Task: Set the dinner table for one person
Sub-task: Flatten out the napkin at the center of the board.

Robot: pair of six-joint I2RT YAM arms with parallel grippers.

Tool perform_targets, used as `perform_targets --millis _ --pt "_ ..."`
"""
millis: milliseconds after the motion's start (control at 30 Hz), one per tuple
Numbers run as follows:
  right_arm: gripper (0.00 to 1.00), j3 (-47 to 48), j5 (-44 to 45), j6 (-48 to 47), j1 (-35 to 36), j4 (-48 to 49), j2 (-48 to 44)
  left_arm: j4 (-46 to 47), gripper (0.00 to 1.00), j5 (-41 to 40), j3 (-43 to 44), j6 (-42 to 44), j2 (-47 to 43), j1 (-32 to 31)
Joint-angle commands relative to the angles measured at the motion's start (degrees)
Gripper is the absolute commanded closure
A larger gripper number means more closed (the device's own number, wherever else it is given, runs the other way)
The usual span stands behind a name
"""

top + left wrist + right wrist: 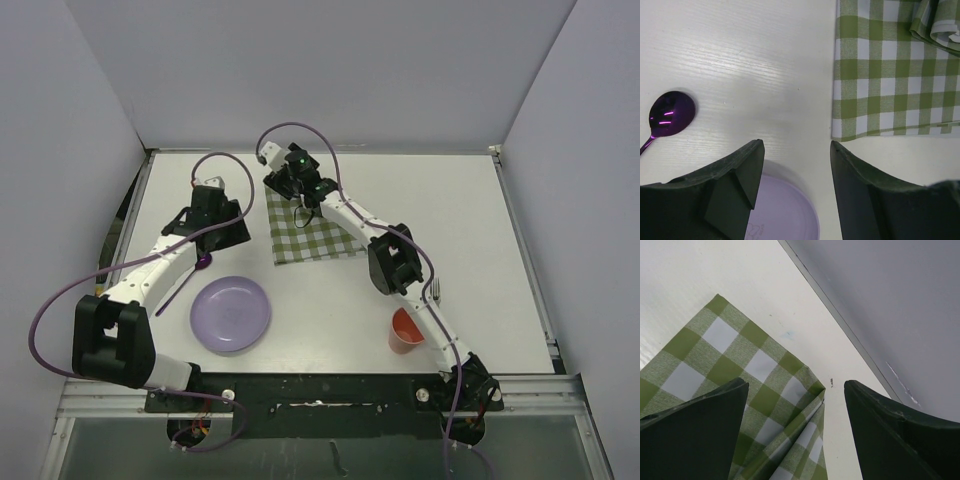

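Bench [480, 230]: white top lying beneath both pincers and extending past them on every side.

Left pincer [796, 147]: jaws parted, nothing between them. It hangs clear above bare bench. A purple spoon [667, 114] lies ahead to its left. A lilac plate [785, 212] shows below and just behind its fingertips. A checked cloth [890, 75] lies ahead to its right, mostly flat on the bench.

Right pincer [796, 385]: jaws wide, gripping nothing. It is poised over one end of the cloth, where a raised fold runs below the gap and a cloth corner lies ahead to its left. Whether its fingers touch the cloth cannot be told. An orange cup [404, 331] and a fork [435, 290] lie well behind this pincer, beside its arm.
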Motion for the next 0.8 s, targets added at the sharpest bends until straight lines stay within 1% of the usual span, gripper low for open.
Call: perform_targets --millis 0,167,400,667,733,767 --pt "0.2 -1.34 2.83 -0.89 -1.43 4.39 3.72 3.08 0.46 1.13 0.04 -0.92 -2.96 -0.3" --pt "0.2 -3.35 4.29 -0.47 -1.95 4.28 4.49 3.27 0.46 1.91 0.01 -1.06 -2.24 -0.32" --pt "0.21 -3.45 5.74 -0.57 -2.56 4.41 4.75 4.07 0.46 2.75 0.35 -1.37 -0.95 -0.46" --pt "0.27 -3.43 6.93 -2.64 -3.85 3.24 2.01 5.63 0.46 3.85 -0.2 -1.85 -0.66 -0.41" --pt "0.31 -3.49 5.44 -2.13 -5.01 0.87 0.29 6.37 0.46 3.98 -0.43 -1.57 -1.18 -0.43" --pt "0.35 -3.74 4.46 -2.2 -5.58 -0.3 -0.68 6.69 0.46 3.99 -0.49 -1.28 -1.48 -0.4"
